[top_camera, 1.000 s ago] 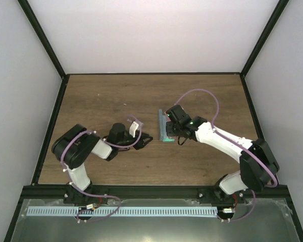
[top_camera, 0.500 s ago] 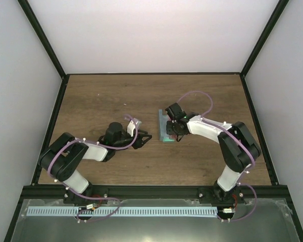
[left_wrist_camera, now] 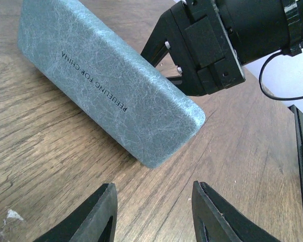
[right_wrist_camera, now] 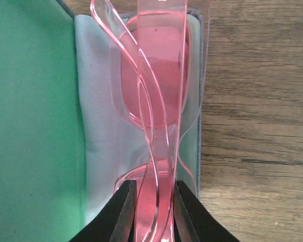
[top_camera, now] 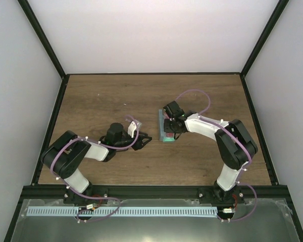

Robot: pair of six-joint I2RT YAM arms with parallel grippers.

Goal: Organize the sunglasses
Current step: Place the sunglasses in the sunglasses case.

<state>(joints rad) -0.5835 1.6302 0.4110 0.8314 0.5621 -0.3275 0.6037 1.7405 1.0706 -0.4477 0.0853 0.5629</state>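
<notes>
Right pincer (right_wrist_camera: 154, 201), pointed down, tight on the sunglasses (right_wrist_camera: 156, 85) over the case (right_wrist_camera: 35, 126) — left pincer (left_wrist_camera: 154, 201) half-open

One legible inscription noted: "REFUELING FOR CHINA", a single line of small dark capitals printed on the textured outer shell of the blue-grey case (left_wrist_camera: 111, 85). It runs diagonally from upper left toward frame centre (left wrist view only).

The sunglasses (right_wrist_camera: 156, 96), translucent pink-red and folded, are pinched in the right tool (right_wrist_camera: 154, 204) over the pale cloth (right_wrist_camera: 98, 121).
</notes>
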